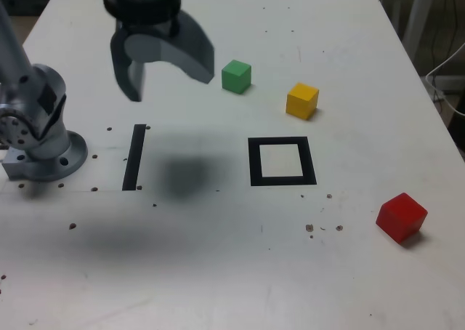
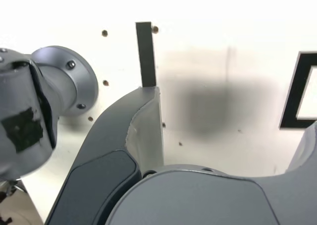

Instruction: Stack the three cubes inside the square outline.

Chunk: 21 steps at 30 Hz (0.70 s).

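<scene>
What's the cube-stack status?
Gripper open, empty. Red, yellow and green cubes apart on the table, unstacked. Square outline empty, nothing seen blocking it.

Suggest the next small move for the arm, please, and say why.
Probably swing the open gripper toward the green cube, keeping it raised: nothing is between its fingers, the square outline holds no cube, and green looks nearest to the gripper in the exterior view.
</scene>
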Each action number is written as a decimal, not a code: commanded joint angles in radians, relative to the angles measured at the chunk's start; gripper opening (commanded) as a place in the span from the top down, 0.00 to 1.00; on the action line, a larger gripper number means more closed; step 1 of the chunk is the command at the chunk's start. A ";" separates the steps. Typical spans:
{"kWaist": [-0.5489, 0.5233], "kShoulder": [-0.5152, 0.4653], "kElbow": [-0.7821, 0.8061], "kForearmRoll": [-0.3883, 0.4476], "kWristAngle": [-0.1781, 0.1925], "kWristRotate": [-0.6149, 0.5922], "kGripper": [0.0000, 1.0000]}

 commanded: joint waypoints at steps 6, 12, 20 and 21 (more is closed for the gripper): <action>-0.035 0.065 -0.099 0.048 -0.018 0.001 0.03; -0.043 0.132 -0.167 0.079 -0.021 0.009 0.03; -0.092 0.257 -0.328 0.137 -0.035 0.018 0.03; -0.097 0.267 -0.341 0.140 -0.040 0.018 0.03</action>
